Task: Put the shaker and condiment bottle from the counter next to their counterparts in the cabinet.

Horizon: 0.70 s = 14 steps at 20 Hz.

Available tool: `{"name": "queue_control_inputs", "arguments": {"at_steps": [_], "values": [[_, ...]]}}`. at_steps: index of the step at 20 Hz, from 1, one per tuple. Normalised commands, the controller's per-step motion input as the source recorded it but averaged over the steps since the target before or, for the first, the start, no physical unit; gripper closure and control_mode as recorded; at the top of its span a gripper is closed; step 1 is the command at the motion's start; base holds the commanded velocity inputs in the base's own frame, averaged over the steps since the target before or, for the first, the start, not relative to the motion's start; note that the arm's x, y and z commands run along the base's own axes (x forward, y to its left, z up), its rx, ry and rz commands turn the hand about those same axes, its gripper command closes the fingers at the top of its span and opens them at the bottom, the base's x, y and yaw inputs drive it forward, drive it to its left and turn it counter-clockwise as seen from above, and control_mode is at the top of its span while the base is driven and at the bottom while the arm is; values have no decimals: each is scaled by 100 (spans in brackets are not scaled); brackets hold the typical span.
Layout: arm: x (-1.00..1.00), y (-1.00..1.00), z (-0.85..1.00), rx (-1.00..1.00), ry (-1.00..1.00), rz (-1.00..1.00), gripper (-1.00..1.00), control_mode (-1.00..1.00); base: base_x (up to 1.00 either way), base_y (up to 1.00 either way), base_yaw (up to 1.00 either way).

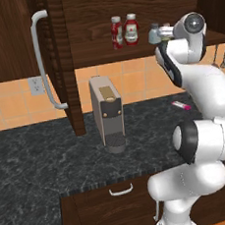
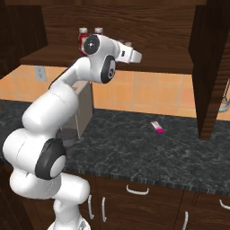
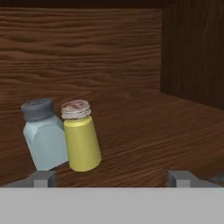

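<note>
The yellow-green shaker (image 3: pixel 81 140) with a tan top stands on the cabinet's shelf (image 3: pixel 148 140), touching the pale blue-grey shaker (image 3: pixel 43 135) with the grey cap on its left. My gripper (image 3: pixel 113 179) is open just in front of them; its fingertips (image 3: pixel 43 178) stand wide apart and touch neither. In the left base view the blue-grey shaker (image 1: pixel 154 33) sits on the cabinet (image 1: pixel 94 17) shelf beside my hand. Two near-identical red condiment bottles (image 1: pixel 117 32) (image 1: pixel 131 29) stand side by side further left; the red bottles (image 2: pixel 83 38) peek from behind my arm.
The cabinet door (image 1: pixel 62 66) hangs open at the left with its long grey bar handle (image 1: pixel 41 58). A grey coffee machine (image 1: pixel 107 112) stands on the dark counter (image 1: pixel 40 157) below the shelf. A pink-and-white tube (image 2: pixel 157 126) lies on the counter to the right.
</note>
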Motion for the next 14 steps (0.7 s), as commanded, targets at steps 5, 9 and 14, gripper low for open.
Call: {"name": "queue_control_inputs", "arguments": {"at_steps": [5,9,14], "values": [[-100,0,0,0,-3,0,-100,-100,0,0,0],[-100,0,0,0,-9,0,-100,-100,0,0,0],[-100,0,1,0,-19,0,-100,-100,0,0,0]]}}
